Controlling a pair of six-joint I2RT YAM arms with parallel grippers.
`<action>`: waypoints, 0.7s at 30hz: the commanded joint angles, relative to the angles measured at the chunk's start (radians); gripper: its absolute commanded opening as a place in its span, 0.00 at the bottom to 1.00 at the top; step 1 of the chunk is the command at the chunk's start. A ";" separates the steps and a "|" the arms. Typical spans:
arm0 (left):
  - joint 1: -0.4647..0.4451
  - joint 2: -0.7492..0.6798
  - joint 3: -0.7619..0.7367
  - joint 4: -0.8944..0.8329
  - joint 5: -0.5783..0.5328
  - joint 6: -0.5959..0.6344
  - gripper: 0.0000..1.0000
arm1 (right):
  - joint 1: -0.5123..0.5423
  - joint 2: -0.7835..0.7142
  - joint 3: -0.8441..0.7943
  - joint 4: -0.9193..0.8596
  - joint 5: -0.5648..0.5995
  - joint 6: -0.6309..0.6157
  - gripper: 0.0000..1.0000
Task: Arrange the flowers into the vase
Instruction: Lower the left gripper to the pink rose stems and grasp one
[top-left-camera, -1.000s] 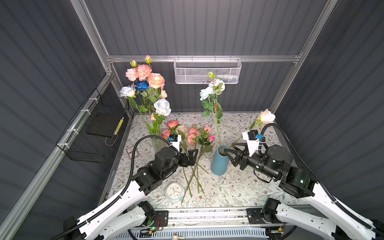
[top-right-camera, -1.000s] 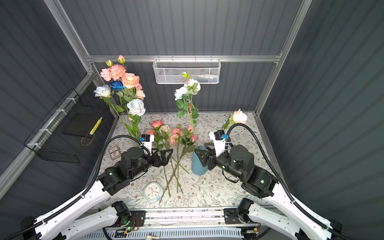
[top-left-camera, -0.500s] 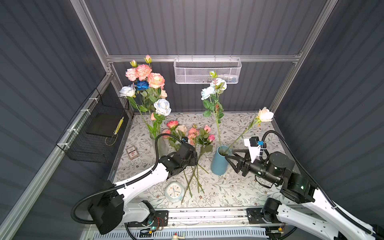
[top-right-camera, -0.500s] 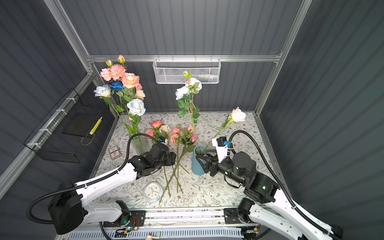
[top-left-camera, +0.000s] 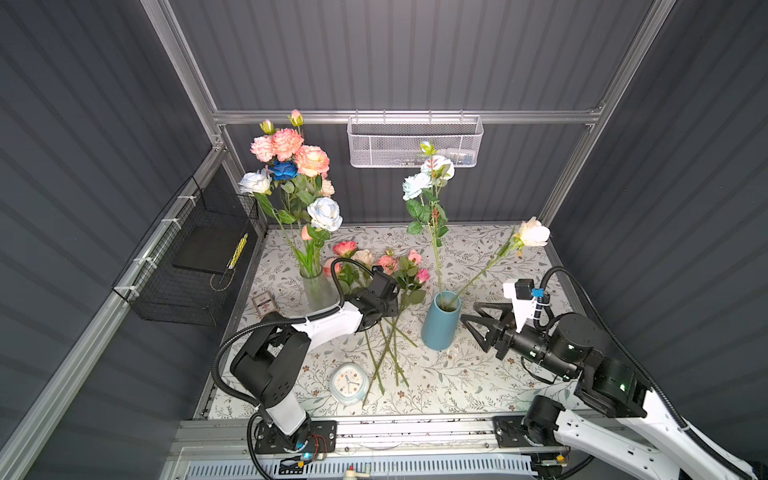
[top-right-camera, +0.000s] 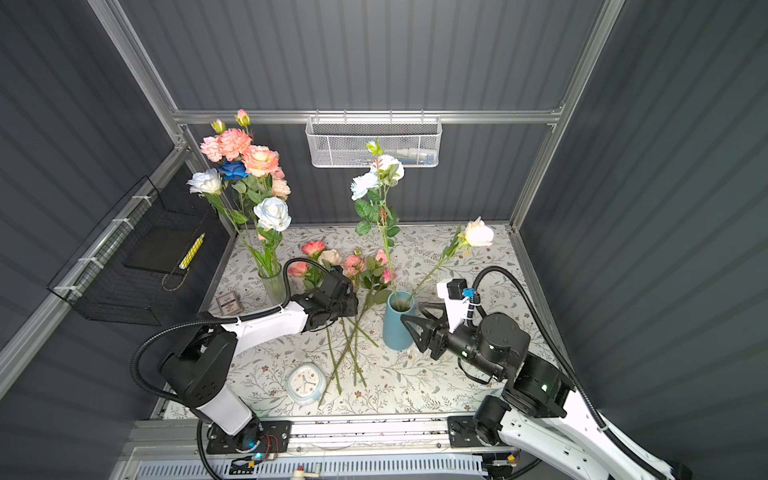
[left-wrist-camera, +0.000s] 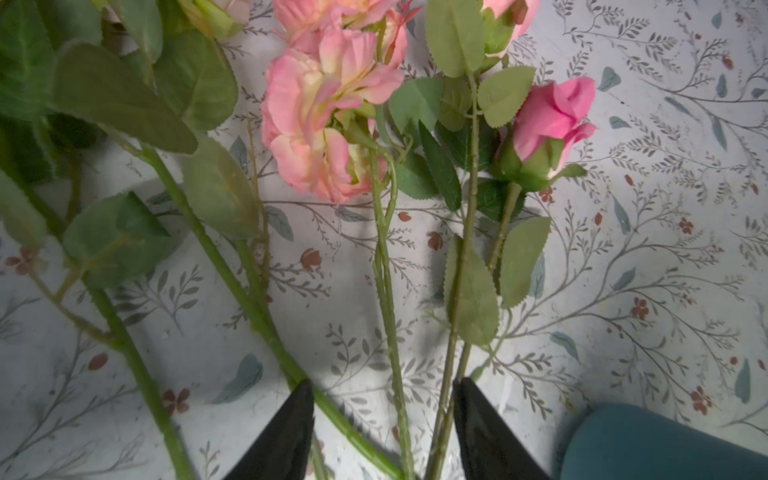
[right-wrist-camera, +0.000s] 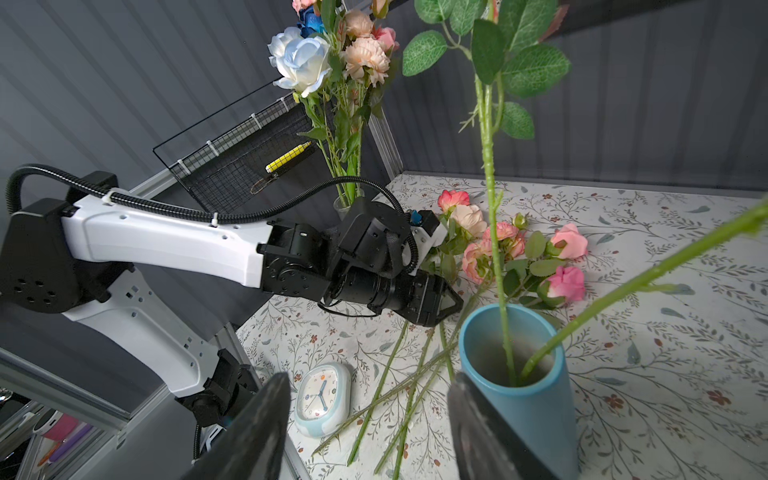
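A floral-print tablecloth (top-left-camera: 478, 374) covers the table inside a booth of dark grey ribbed walls. Near the front edge a small pale-blue clock (top-left-camera: 349, 383) lies face up, just beside the cut ends of the loose flowers (top-left-camera: 386, 262). They lie flat on the cloth, pink and coral heads toward the back.

The left gripper (left-wrist-camera: 382, 384) hangs low over their stems. Its jaws are parted and straddle two or three of them without pinching any.

To its right the blue vase (top-left-camera: 440, 328) stands upright with two stems in it. A tall spray (top-left-camera: 428, 183) with pale blue and white heads stands almost straight, and a cream rose (top-left-camera: 532, 233) leans out to the right. The right gripper (top-left-camera: 468, 311) is just beside the vase's wall, jaws spread and empty.

Farther back on the left, a glass vase (top-left-camera: 318, 289) holds a full bunch (top-left-camera: 297, 166) of coral, pink and white blooms and one deep blue. A black wire basket (top-left-camera: 166, 299) on the left wall holds a dark flat tray (top-left-camera: 208, 249) and a yellow pen (top-left-camera: 237, 250). On the back rail a white mesh basket (top-left-camera: 374, 153) holds something pale, too dim to name.
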 joint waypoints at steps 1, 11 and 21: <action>0.002 0.058 0.048 0.027 0.013 0.034 0.56 | 0.004 -0.019 -0.009 -0.024 0.017 0.004 0.63; 0.008 0.186 0.099 0.055 -0.018 0.051 0.31 | 0.005 -0.043 -0.013 -0.045 0.018 0.007 0.63; 0.008 0.156 0.042 0.158 -0.066 0.068 0.00 | 0.006 -0.050 -0.010 -0.050 0.017 0.001 0.63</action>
